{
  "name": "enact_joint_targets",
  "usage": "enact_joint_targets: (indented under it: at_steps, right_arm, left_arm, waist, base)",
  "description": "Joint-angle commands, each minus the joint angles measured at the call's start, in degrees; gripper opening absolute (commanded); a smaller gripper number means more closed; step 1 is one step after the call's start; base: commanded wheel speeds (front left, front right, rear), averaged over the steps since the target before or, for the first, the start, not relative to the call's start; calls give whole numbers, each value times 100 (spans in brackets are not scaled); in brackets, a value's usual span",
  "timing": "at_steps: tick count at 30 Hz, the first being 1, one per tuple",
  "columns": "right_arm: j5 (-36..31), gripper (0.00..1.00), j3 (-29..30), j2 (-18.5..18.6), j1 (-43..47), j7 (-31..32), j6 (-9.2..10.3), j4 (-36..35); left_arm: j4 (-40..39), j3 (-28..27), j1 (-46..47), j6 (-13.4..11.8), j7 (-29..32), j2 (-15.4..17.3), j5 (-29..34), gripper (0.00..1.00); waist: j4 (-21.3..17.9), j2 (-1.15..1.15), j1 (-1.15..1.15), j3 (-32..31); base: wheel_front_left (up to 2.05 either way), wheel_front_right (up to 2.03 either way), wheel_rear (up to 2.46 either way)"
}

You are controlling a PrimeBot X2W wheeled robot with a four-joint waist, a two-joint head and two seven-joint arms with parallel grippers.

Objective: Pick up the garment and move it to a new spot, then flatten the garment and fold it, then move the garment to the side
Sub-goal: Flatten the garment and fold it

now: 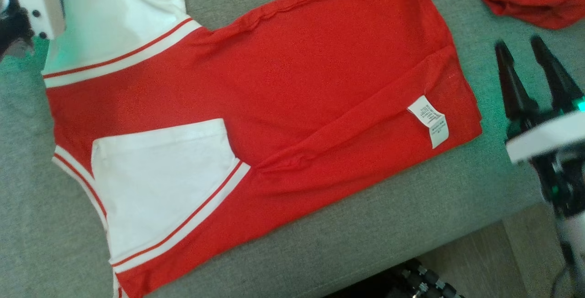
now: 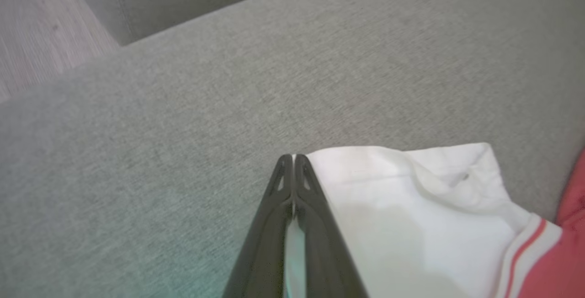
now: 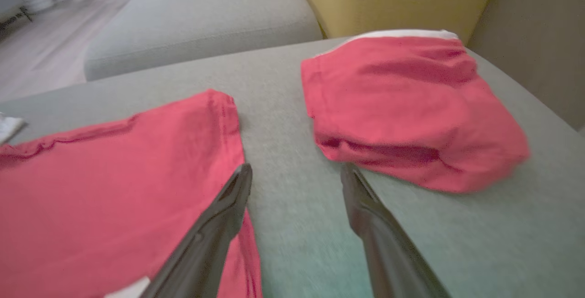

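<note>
Red-and-white shirt (image 1: 274, 106) is being seen flat on the grey sofa cushion (image 1: 411, 225), one sleeve folded in. Left hand (image 2: 292, 157) is being held together at the white sleeve (image 2: 411, 206) edge, pinch unclear. Right hand (image 1: 518, 42) is being held apart near the hem. Folding judged part-done; move aside left.

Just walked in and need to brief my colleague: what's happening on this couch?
A robot is working on a red and white shirt laid flat on a grey couch. Its left claw is shut at the edge of the white sleeve; the right claw hangs open beside the shirt, near another folded red garment.
</note>
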State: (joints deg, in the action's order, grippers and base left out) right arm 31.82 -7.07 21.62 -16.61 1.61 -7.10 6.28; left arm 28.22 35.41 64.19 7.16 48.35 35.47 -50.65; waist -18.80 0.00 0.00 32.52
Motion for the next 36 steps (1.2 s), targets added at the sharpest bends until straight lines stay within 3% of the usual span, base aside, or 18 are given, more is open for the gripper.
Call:
enact_joint_targets:
  at_steps: [1,6,13,22,24,27,32,36]
  right_arm:
    - [183,100,-190,204,-271,85,-39,-171]
    - [615,100,-976,571,-1273,411,-39,165]
    - [961,100,-1752,858,-2637,914,-39,1556]
    - [1468,100,-2833,1088,-3435,1093,-39,2345]
    - [1542,86,-3043,1138,-3544,1055,-39,2421]
    - [1606,49,-3352,1204,-3713,980,-39,2533]
    - [1645,0,-3832,1271,-3973,770,-39,2737]
    - [1725,0,-4149,1320,-4121,583,-39,2851]
  left_arm:
    - [-338,-126,161,32,-152,297,5,0]
    - [-781,77,323,32,-271,465,-267,0]
    - [-1119,356,522,32,-369,540,-440,0]
    - [-1170,581,657,33,-506,662,-611,0]
    - [-1153,617,681,33,-536,688,-642,0]
    - [-1116,666,724,33,-581,706,-675,0]
    - [-1045,778,770,33,-638,677,-714,0]
    - [-1088,888,829,33,-829,701,-699,0]
  waist:
    - [50,0,0,-10]
    - [242,0,0,9]
    - [614,0,0,97]
    - [776,0,0,142]
    - [776,0,0,158]
    - [775,0,0,190]
    - [790,0,0,187]
    - [806,0,0,115]
  base:
    - [0,0,0]
    - [0,0,0]
    - [0,0,0]
    - [0,0,0]
    - [0,0,0]
    - [0,0,0]
    - [0,0,0]
    - [0,0,0]
